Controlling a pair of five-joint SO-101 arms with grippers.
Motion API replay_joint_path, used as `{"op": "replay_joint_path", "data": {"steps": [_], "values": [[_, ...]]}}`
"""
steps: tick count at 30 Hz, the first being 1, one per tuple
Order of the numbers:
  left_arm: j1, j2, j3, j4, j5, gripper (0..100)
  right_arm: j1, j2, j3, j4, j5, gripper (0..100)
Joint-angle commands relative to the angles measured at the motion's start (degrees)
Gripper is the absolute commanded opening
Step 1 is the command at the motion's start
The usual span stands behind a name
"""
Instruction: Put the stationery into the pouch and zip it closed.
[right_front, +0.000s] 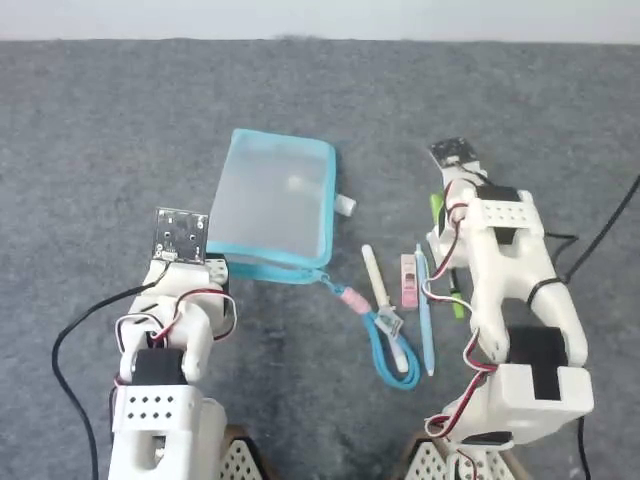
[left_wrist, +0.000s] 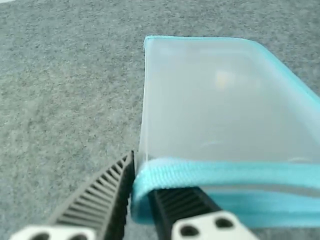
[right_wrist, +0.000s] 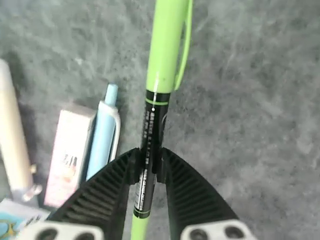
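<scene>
The right gripper (right_wrist: 150, 155) is clamped narrowly on a green pen (right_wrist: 165, 50), holding it at the dark band of the barrel with most of the pen's length sticking out beyond the fingertips. The coming move likely turns on how this pen lines up with the pouch (right_front: 275, 205). Seen from above, the pen sits well off the pouch's zip-pull side. Its long axis runs roughly alongside that edge of the pouch rather than pointing at it, so it will probably need swinging round as well as carrying across. The left gripper (left_wrist: 141, 185) is at the pouch's near corner, opposite the zip pull (right_front: 350, 297), and is closed on the teal zip band there, which should steady the pouch. From that corner two teal bands run one below the other, which suggests the mouth is parted, but how far it gapes cannot be told. The right arm is plainly the one placed for the loading, while the left arm is the one nearer the pouch. Between the pouch and the held pen, the rest of the stationery lies on the grey tabletop (right_front: 100, 120). Going outward from the pouch there is a white pen (right_front: 378, 285), a pink eraser (right_front: 408, 280) and a blue pen (right_front: 425, 310), all lying about parallel to the green one. A blue cord loop (right_front: 404, 383) trails from the zip pull. These lie across the straight path to the pouch, so a low sweep risks scattering them.
</scene>
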Motion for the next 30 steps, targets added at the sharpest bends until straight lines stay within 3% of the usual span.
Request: {"op": "replay_joint_path", "data": {"steps": [1, 9, 30], "values": [[-0.44, -1.05, -0.22, -2.11, 0.35, 1, 0.48, -2.24, -1.93, -1.98, 0.97, 1.1], [-0.44, -1.05, -0.22, -2.11, 0.26, 1, 0.48, -8.57, 4.84, -4.09, 0.97, 14.7], [-0.18, -1.05, 0.22, -2.46, -1.58, 1, 0.4, -19.82, 17.93, -9.63, -1.85, 15.4]]}}
